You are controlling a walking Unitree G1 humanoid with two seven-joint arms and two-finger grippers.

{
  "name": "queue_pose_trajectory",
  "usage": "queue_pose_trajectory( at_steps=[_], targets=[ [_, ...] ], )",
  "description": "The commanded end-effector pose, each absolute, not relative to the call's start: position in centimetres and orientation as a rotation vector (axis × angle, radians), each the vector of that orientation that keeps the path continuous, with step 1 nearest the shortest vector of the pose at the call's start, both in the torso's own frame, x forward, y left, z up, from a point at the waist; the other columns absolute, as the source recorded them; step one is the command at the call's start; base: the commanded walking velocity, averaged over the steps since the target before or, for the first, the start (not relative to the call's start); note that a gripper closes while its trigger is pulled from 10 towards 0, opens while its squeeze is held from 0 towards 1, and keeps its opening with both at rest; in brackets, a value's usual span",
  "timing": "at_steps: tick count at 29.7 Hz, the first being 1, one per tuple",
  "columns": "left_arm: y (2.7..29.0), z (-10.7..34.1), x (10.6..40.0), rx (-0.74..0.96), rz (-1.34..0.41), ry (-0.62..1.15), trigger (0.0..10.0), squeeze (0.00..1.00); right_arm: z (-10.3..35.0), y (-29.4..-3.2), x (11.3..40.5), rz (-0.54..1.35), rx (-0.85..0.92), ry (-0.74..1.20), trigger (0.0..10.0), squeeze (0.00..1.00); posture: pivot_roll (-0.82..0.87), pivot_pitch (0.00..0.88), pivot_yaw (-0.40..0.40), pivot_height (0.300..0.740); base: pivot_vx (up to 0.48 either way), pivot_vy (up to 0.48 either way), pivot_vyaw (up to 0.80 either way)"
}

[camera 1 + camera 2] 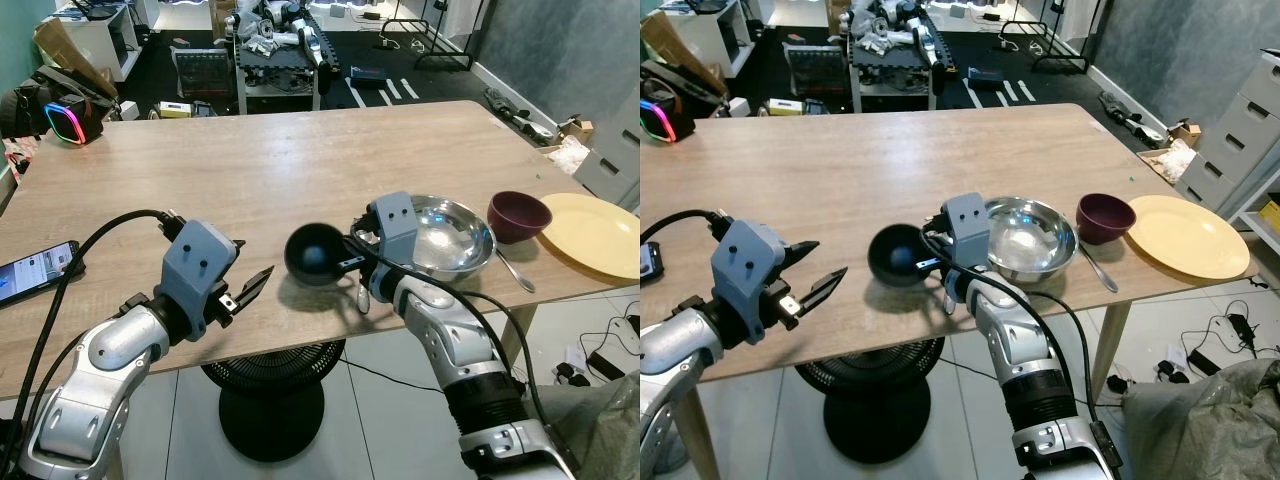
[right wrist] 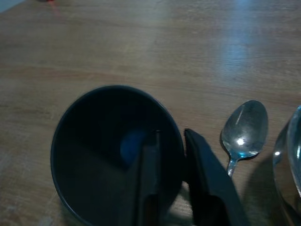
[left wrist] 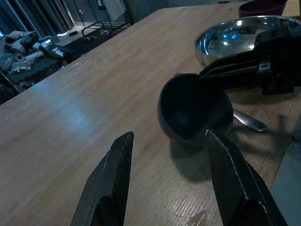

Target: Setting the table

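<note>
A dark blue bowl (image 1: 318, 254) hangs tilted just above the wooden table (image 1: 260, 170), its rim pinched by my right gripper (image 1: 350, 262), one finger inside and one outside. In the right wrist view the bowl (image 2: 101, 150) takes up the lower left, with a spoon (image 2: 244, 129) lying beside it. My left gripper (image 1: 250, 287) hovers open to the left of the bowl, near the table's front edge, nothing between its fingers (image 3: 115, 174). To the right stand a steel bowl (image 1: 450, 236), a maroon bowl (image 1: 518, 215) and a yellow plate (image 1: 595, 232).
A second spoon (image 1: 515, 271) lies in front of the maroon bowl. A phone (image 1: 30, 272) rests at the table's left edge and a lit speaker (image 1: 70, 120) at the far left corner. A fan base (image 1: 270, 400) stands on the floor under the table.
</note>
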State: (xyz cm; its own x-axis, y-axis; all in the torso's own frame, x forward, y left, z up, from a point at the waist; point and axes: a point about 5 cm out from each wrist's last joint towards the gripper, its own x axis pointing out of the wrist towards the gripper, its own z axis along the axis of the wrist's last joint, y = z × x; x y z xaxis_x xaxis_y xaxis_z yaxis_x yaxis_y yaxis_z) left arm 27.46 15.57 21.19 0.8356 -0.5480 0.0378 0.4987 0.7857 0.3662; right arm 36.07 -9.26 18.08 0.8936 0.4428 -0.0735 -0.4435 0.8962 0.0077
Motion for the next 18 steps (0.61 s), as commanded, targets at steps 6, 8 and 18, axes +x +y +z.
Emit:
queue_pose_trajectory(
  at_steps=[6,8,18],
  targets=[
    [15.1,20.8,27.2,0.336,-0.581,-0.122,10.0,0.00,18.6,-9.7,36.4,0.408,0.073,0.054,10.0,1.00,0.09,0.052,0.031,0.740,0.000,0.000,0.00],
    [15.1,20.8,27.3,0.336,-0.581,-0.122,10.0,0.00,18.8,-9.7,36.4,0.403,0.100,0.050,10.0,1.00,0.09,0.051,0.031,0.740,0.000,0.000,0.00],
    [15.0,20.7,27.3,0.331,-0.579,-0.121,10.0,0.00,19.0,-8.4,35.7,0.456,0.035,-0.003,10.0,0.96,0.09,0.052,0.031,0.740,0.000,0.000,0.00]
  ],
)
